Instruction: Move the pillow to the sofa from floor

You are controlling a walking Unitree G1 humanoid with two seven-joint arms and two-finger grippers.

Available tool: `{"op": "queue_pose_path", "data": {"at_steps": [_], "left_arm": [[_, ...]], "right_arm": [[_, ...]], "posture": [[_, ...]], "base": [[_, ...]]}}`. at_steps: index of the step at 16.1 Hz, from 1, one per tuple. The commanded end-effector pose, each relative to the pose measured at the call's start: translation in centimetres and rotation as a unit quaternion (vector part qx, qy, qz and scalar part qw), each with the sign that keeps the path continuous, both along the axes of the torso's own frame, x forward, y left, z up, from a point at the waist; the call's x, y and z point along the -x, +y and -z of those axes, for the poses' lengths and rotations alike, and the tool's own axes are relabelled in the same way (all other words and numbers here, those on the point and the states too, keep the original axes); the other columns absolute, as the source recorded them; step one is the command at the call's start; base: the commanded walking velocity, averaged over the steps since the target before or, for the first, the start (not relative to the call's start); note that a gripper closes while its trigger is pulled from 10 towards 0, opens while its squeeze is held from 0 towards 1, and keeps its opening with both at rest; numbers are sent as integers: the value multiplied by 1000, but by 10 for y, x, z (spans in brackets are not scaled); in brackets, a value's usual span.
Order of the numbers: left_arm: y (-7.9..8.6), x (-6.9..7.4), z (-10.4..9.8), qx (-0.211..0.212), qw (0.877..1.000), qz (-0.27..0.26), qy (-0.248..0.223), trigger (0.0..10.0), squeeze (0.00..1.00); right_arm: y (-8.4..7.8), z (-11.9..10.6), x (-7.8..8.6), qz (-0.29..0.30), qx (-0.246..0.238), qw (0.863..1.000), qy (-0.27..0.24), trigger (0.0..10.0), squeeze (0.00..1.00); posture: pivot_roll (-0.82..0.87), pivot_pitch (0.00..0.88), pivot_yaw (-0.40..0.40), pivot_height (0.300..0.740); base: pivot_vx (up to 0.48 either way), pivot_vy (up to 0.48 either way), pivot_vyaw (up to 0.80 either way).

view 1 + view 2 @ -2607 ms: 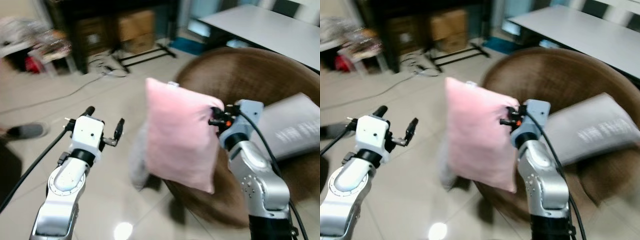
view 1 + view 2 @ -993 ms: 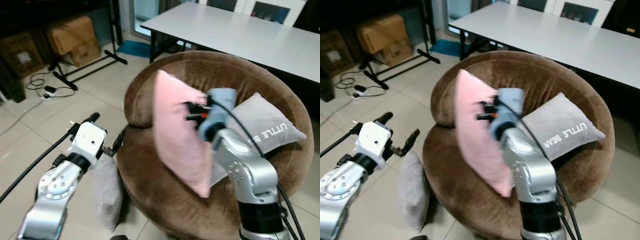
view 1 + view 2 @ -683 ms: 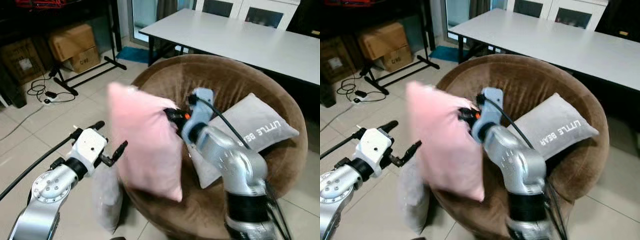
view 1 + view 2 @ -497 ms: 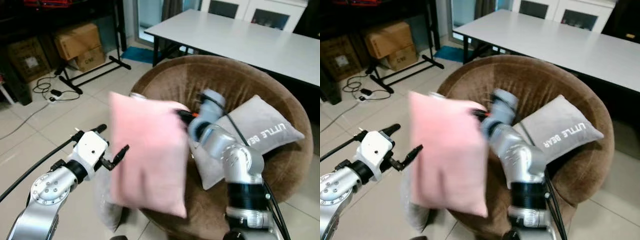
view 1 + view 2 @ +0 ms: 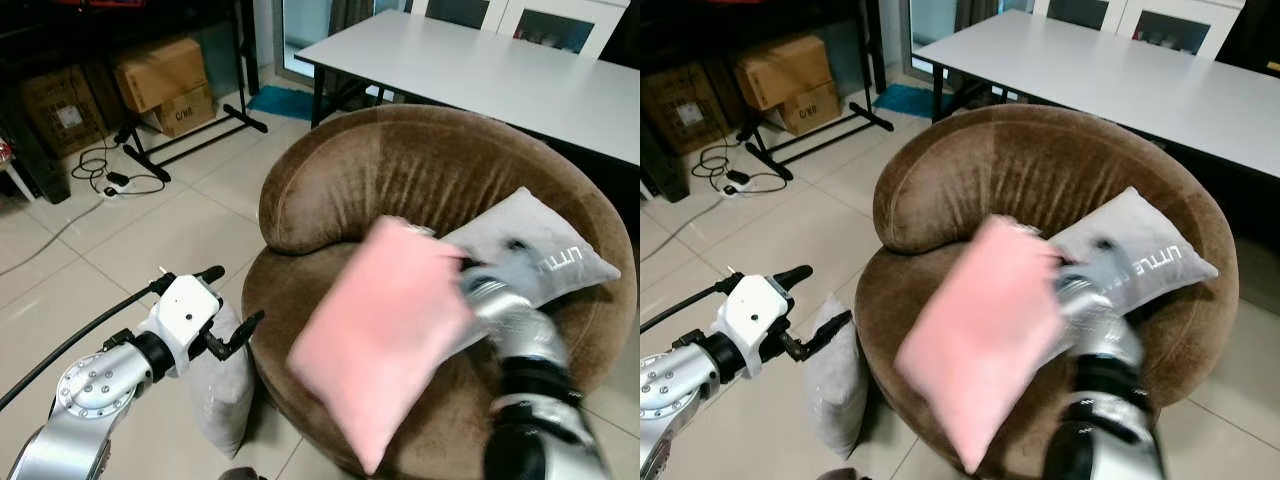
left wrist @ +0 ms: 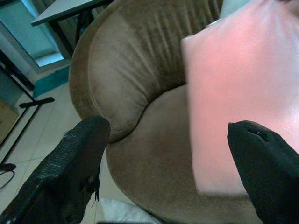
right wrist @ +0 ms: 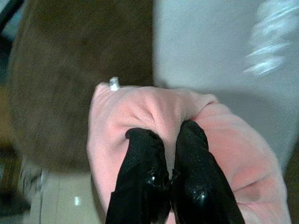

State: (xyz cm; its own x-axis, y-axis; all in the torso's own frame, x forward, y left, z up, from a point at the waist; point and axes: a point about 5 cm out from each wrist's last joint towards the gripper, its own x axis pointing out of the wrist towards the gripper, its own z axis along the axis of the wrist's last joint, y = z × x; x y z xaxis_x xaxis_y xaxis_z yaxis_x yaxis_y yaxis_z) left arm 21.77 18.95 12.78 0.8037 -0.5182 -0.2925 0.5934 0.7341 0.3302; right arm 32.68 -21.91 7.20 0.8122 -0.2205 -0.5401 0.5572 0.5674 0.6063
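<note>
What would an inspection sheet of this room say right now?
Surface: brown sofa, round, on tiled floor.
Job's things: pink pillow tilted over the seat, blurred.
Clutter: grey pillow on the sofa; another grey pillow on the floor against it.
Pincers: right pincer shut on the pink pillow; left pincer open, apart from it.
Cables: black cable along the left arm; cords on the floor.
Surroundings: white table, cardboard boxes.

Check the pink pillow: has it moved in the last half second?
Yes. The pink pillow, pinched by the right gripper, has swung from the brown sofa's left edge down over the seat, toward the grey pillow.
</note>
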Motion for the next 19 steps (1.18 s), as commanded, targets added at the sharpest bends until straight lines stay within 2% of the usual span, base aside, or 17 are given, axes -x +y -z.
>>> {"op": "queue_pose_path", "data": {"at_steps": [1, 3, 4, 5, 6, 7, 8, 9, 13, 14, 17, 18, 19], "left_arm": [[-1, 0, -4, 1, 1000, 11, -1, 10000, 196], [-2, -2, -5, 1, 1000, 19, 1, 10000, 192], [-2, -2, -5, 1, 1000, 20, 1, 10000, 192], [-2, -2, -5, 1, 1000, 25, 5, 10000, 192], [-4, 0, -4, 7, 999, 37, 19, 10000, 192], [-5, 2, -3, 11, 999, 43, 29, 10000, 196], [-6, 4, -2, 19, 998, 48, 40, 10000, 192], [-5, 6, -2, 22, 998, 50, 45, 10000, 196], [-3, 7, -3, 23, 998, 48, 45, 10000, 192], [-2, 7, -3, 23, 998, 47, 46, 10000, 196], [-2, 9, -6, 37, 998, 40, 41, 10000, 196], [-2, 8, -6, 42, 998, 32, 36, 10000, 192], [-1, 6, -7, 51, 999, 4, 15, 10000, 192]], "right_arm": [[-17, -11, -4, 45, -4, 999, -32, 10000, 0], [-38, -12, -1, 85, -11, 995, -44, 10000, 0], [-41, -11, -1, 87, -8, 995, -45, 10000, 0], [-41, -7, 0, 75, 4, 996, -38, 10000, 0], [-33, 4, 4, 32, 30, 998, -35, 10000, 0], [-28, 10, 6, 18, 24, 999, -35, 10000, 0], [-25, 11, 7, 11, 19, 999, -43, 10000, 322], [-23, 12, 8, 7, 14, 999, -52, 10000, 1000], [-23, 11, 13, -7, 39, 997, -68, 10000, 1000], [-27, 5, 15, -13, 58, 995, -84, 10000, 1000], [-52, -22, 24, 4, 99, 985, -141, 10000, 1000], [-58, -32, 28, -1, 123, 980, -157, 10000, 1000], [-61, -50, 36, -26, 166, 968, -184, 10000, 1000]], "posture": [[11, 0, -19, 740], [7, 0, -13, 740], [5, 0, -10, 740], [5, 0, -8, 740], [8, 0, -8, 740], [9, 0, -8, 740], [10, 0, -8, 740], [9, 0, -9, 740], [13, 0, -8, 740], [13, 0, -5, 740], [9, 0, 2, 740], [9, 0, 4, 740], [-1, 0, 14, 740]], "base": [[0, 0, 0], [0, 0, 0], [0, 0, 0], [0, 0, 0], [0, 0, 0], [0, 0, 0], [0, 0, 0], [0, 0, 0], [0, 0, 0], [0, 0, 0], [0, 0, 0], [0, 0, 0], [0, 0, 0]]}}
